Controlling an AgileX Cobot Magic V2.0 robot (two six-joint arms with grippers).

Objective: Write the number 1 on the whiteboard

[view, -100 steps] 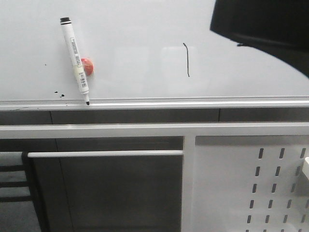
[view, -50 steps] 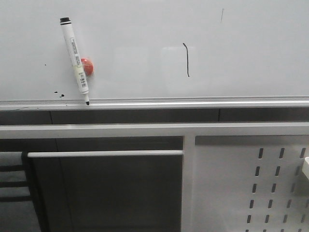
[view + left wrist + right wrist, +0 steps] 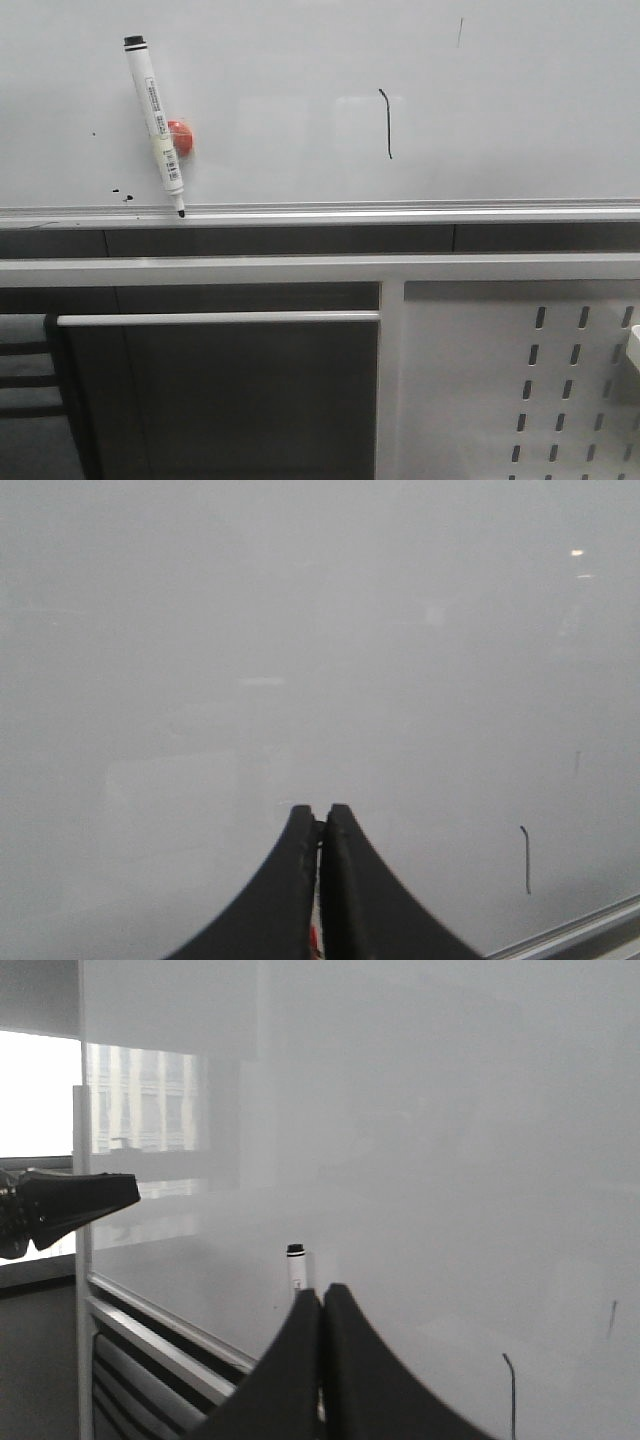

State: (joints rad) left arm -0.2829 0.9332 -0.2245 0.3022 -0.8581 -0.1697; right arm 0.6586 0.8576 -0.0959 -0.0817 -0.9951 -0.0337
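The whiteboard [image 3: 300, 60] fills the upper front view, with a silver rail [image 3: 400, 213] along its lower edge. The number 1 [image 3: 385, 123] is a thin black stroke near the board's middle; it also shows as the number 1 [image 3: 525, 860] and the number 1 [image 3: 511, 1395] in the wrist views. A white marker [image 3: 156, 125] leans on the board at the left, tip down on the rail, over a red round magnet [image 3: 182, 137]. My left gripper [image 3: 320, 811] and right gripper [image 3: 322, 1291] are both shut and empty, away from the board. Neither shows in the front view.
A faint grey tick [image 3: 460, 32] sits above and right of the stroke. Small black specks [image 3: 122, 194] lie near the marker's tip. Below the rail are a grey frame bar [image 3: 220, 318] and a white slotted panel [image 3: 520, 390]. A black pointed arm part [image 3: 70, 1205] shows beside the board's edge.
The dark arm that covered the board's upper right corner a second ago has left the front view, uncovering the grey tick. Marker and stroke are unchanged.
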